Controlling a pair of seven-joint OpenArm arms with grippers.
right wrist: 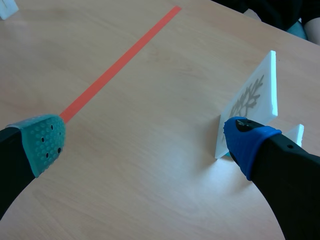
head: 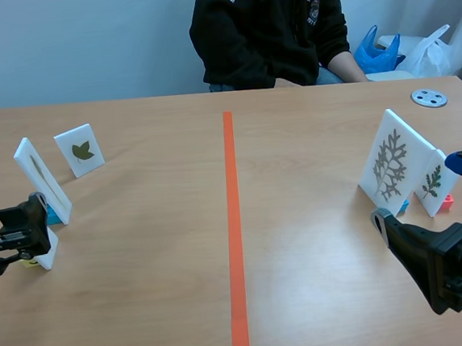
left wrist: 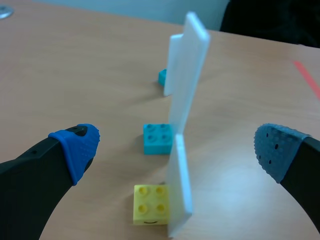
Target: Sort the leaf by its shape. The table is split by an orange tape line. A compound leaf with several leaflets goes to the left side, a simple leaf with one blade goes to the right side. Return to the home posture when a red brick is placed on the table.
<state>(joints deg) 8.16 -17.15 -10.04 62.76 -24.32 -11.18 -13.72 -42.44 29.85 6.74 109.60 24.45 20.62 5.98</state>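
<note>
1. My left fingers (left wrist: 80,145) are wide open and hold nothing. The nearest card (left wrist: 179,185) stands edge-on between them on a yellow brick (left wrist: 151,204), with no contact.
2. Just behind it is a tall card (left wrist: 192,85) on a blue brick (left wrist: 157,138). A third card (head: 79,151) further back shows a one-blade leaf. All three are left of the orange tape line (head: 234,221).
3. My right fingers (right wrist: 45,140) are also wide open and empty. The big card (right wrist: 248,100) with a branching leaf stands just beside the blue-padded finger. A smaller card (head: 432,181) with a leaflet sprig touches it. Both are right of the line.
4. I can't read the nearest card's leaf, since only its edge faces me.
5. Handling guess: a thin, stiff, light plate, top-heavy on a small brick, so a side nudge probably tips it. The smooth faces are likely slick.
6. Where to grip: pinch across the two flat faces, low and just above the brick, with pads square to the plate. I can't tell how firmly plate and brick are joined, so lift gently.
</note>
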